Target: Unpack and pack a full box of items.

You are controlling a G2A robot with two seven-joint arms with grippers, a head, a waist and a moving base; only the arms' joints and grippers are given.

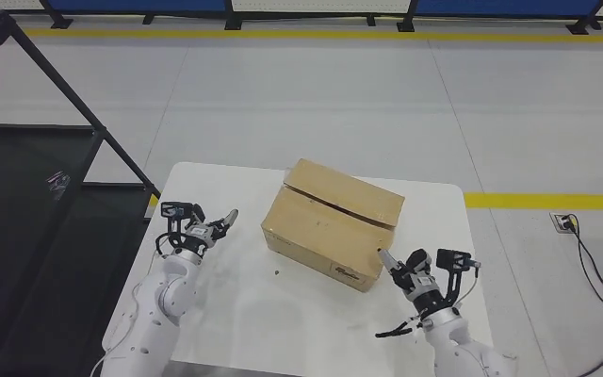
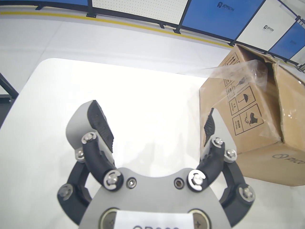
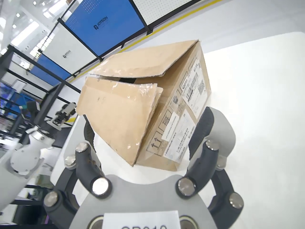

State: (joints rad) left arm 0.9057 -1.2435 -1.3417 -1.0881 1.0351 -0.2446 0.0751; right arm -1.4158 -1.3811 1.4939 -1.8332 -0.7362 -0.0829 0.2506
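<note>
on the table [image 1: 236, 311], the box [image 1: 330, 221] is flanked by left pincer [image 1: 201, 218] and right pincer [image 1: 424, 262], both spread apart, empty; its loose flaps could be snagged and the box dragged.

We cannot see into the box [image 3: 166, 106]: flaps [image 3: 119, 106] cover its contents. The flap nearest the right gripper [image 3: 147, 122] hides part of one finger [image 3: 88, 136]. Beside the left gripper [image 2: 152, 108] the box is cut off.
</note>
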